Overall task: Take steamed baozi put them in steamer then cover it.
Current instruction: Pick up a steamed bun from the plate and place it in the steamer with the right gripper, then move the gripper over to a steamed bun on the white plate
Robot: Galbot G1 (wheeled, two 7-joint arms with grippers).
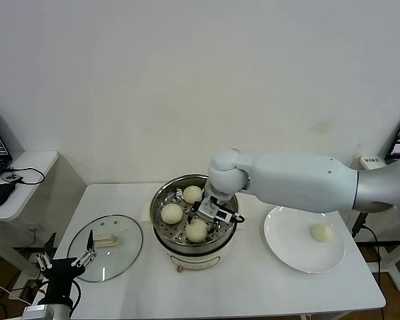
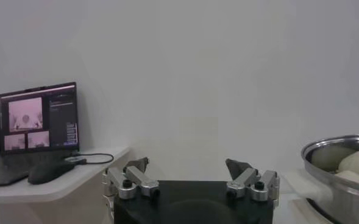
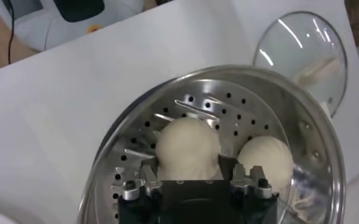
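Right gripper [image 1: 210, 215]: inside the steamer [image 1: 161, 203], low over its perforated tray, on the side toward the robot. In the right wrist view its jaws stand apart, one on each side of a baozi [image 3: 188, 146]; whether the pads touch the bun cannot be told. The bun rests on the tray.
Other baozi in the steamer: one [image 3: 264, 159] just beside the jaws and nearly touching the bun between them; a third [image 1: 192, 194] sits beyond the jaws at the back of the tray.
Baozi on the plate [image 1: 321, 232]: one bun alone on the flat white plate [image 1: 290, 253], well apart from the jaws, on the right arm's side of the steamer.
Glass lid [image 1: 117, 257]: flat on the white table [image 1: 253, 293], on the far side of the steamer from the plate, white handle up.
Left gripper [image 1: 67, 262]: parked at the table's near left corner, just beside the lid's edge, jaws spread wide with nothing between them.
Side table: a laptop [image 2: 38, 119] and a mouse [image 2: 48, 172] beyond the left gripper.
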